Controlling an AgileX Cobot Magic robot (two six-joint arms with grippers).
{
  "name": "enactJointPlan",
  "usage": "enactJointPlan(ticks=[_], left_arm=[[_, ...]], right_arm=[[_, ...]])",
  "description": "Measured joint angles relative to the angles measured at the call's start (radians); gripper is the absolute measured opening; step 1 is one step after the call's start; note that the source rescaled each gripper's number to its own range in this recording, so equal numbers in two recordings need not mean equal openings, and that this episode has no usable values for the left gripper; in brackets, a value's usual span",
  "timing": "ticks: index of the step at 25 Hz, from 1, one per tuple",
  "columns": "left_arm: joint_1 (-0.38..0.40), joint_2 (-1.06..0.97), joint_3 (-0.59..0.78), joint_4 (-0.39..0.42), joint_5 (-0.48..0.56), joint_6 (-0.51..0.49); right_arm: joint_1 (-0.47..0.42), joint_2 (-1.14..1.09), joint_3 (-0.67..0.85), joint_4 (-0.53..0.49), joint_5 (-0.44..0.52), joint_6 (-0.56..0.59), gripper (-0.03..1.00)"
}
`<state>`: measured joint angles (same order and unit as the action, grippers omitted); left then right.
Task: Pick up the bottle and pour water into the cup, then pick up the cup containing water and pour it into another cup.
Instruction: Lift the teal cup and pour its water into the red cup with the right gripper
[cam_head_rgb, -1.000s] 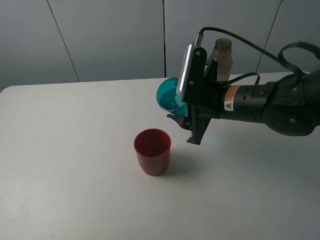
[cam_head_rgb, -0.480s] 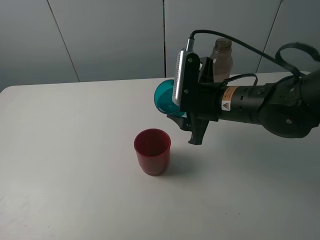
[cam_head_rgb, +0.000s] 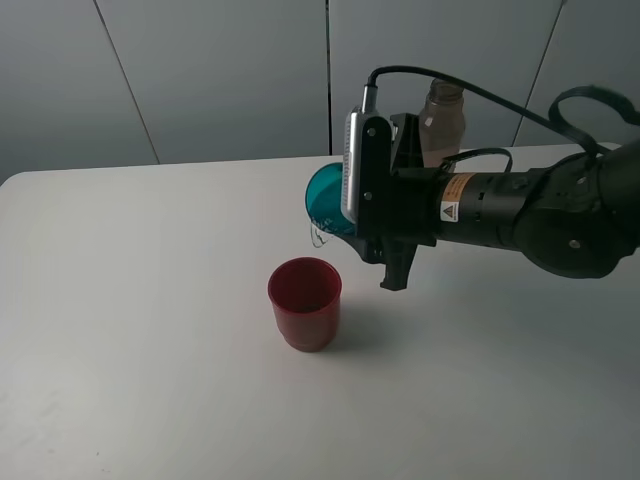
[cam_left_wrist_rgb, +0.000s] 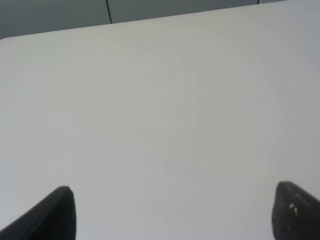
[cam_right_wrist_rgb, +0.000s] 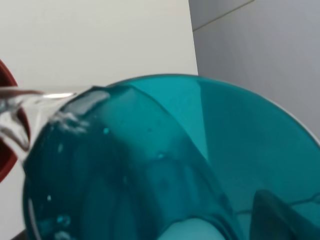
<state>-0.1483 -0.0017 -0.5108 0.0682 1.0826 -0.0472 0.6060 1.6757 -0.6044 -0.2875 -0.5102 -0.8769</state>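
— What has changed?
— The teal cup (cam_head_rgb: 322, 198), clamped in the right fingers (cam_head_rgb: 397, 268), has rolled further over than a second ago. Water (cam_head_rgb: 318, 237) now breaks from its lip.
— Where does it fall?
— It falls above the red cup (cam_head_rgb: 305, 303) on the bench (cam_head_rgb: 150, 330), toward the arm's side of the rim. Landing not confirmed. I judge the second pour begun.
— The rest?
— Bottle (cam_head_rgb: 443, 110) upright behind the arm. Left fingers (cam_left_wrist_rgb: 57, 215) spread apart, holding nothing.
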Motion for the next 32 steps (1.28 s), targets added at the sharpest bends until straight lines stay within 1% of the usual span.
enactJointPlan(ticks=[13,17,28,32], left_arm=[[0.000,0.000,0.000,0.000,0.000,0.000],[0.000,0.000,0.000,0.000,0.000,0.000],[0.000,0.000,0.000,0.000,0.000,0.000],[0.000,0.000,0.000,0.000,0.000,0.000]], right_arm=[[0.002,0.000,-0.030,0.041,0.024,-0.101,0.10],[0.002,0.002,-0.037,0.044,0.045,-0.128,0.10],[0.002,0.012,-0.056,0.046,0.053,-0.185,0.10],[0.002,0.012,-0.063,0.046,0.062,-0.225,0.10]])
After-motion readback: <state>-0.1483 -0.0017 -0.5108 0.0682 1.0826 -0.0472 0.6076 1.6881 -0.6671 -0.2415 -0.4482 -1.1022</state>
